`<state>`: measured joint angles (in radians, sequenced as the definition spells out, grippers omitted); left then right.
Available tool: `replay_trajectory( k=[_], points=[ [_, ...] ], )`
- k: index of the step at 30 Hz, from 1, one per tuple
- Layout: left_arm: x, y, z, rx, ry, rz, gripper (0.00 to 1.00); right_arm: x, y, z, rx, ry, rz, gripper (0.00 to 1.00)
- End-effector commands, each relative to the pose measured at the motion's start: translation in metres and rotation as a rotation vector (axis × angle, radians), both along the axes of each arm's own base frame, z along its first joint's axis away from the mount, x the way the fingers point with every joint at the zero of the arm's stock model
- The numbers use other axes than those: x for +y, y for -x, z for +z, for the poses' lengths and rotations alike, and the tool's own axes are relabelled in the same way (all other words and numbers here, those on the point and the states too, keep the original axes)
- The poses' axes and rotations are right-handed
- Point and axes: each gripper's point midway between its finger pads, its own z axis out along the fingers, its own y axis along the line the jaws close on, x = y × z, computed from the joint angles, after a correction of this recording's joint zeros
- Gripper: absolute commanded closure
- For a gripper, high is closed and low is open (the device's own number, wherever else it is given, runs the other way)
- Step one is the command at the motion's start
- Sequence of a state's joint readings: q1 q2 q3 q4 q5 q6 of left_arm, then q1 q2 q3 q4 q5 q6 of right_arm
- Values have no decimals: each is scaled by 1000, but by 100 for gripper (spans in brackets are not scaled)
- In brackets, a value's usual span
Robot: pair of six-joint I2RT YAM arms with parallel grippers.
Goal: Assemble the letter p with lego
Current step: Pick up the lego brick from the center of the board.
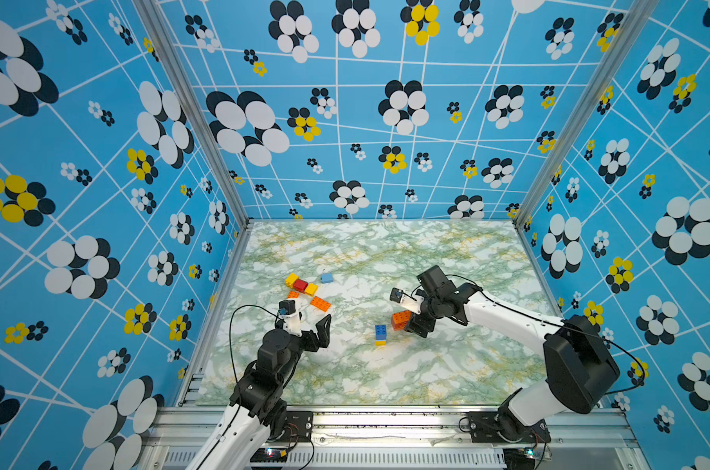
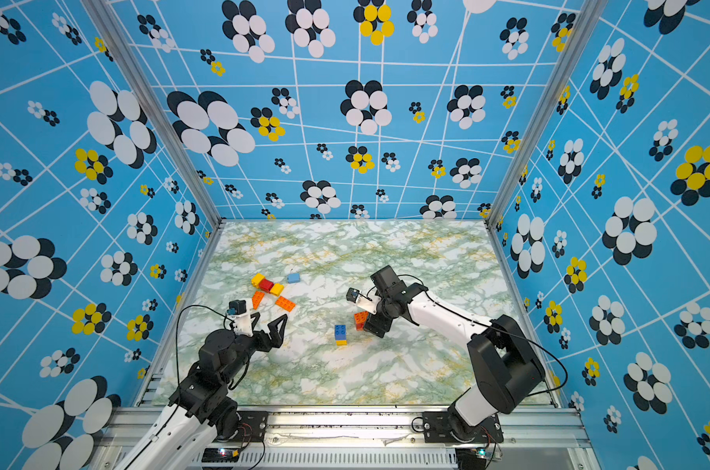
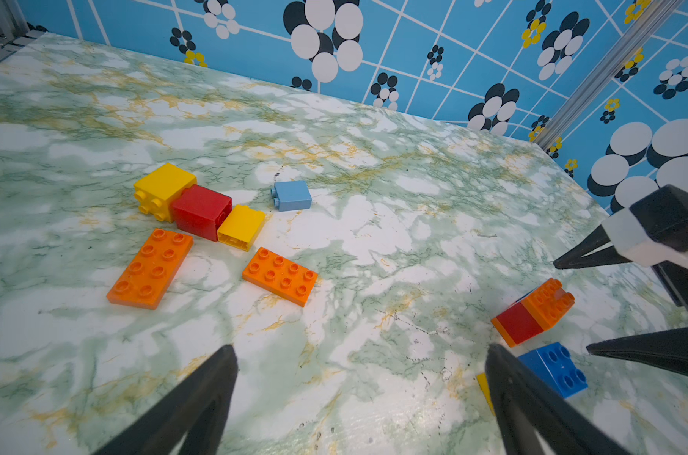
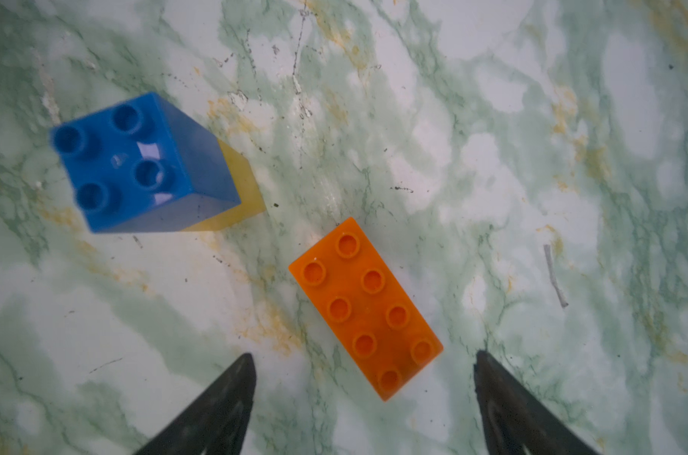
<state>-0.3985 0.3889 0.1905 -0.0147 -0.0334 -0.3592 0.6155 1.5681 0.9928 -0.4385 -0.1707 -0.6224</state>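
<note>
A stack of lego with an orange eight-stud brick (image 4: 364, 307) on top, red under it and a thin orange base (image 3: 531, 315), stands mid-table (image 1: 400, 319). My right gripper (image 4: 364, 366) hangs over it, open, its fingers (image 3: 579, 258) either side of the brick's near end without touching. Beside it stands a blue brick on a yellow one (image 4: 137, 165) (image 1: 380, 334). My left gripper (image 3: 360, 354) (image 1: 310, 323) is open and empty above bare table.
Loose lego lie to the left: a yellow (image 3: 163, 185), a red (image 3: 200, 210), a yellow (image 3: 240, 226), a pale blue (image 3: 293, 195) and two flat orange plates (image 3: 149, 268) (image 3: 281, 275). Patterned walls (image 1: 101, 203) close three sides of the marble table (image 1: 386, 378).
</note>
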Motion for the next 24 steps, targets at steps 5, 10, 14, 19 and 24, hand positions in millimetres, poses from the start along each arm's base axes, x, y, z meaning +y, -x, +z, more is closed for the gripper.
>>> replay_trajectory(
  k=[5,10,14,19,24],
  points=[
    [-1,-1,3,-20,21,-4,1,5,-15,-4,-29,25,49,12],
    [-1,-1,3,-19,22,-5,1,11,-17,-11,-5,30,75,14],
    [-1,-1,3,-20,22,-7,1,17,-17,-11,18,14,88,17],
    [-1,-1,3,-18,22,-6,1,16,-5,-14,88,20,100,25],
    [-1,-1,3,-18,21,-6,1,11,2,-18,109,27,90,35]
  ],
)
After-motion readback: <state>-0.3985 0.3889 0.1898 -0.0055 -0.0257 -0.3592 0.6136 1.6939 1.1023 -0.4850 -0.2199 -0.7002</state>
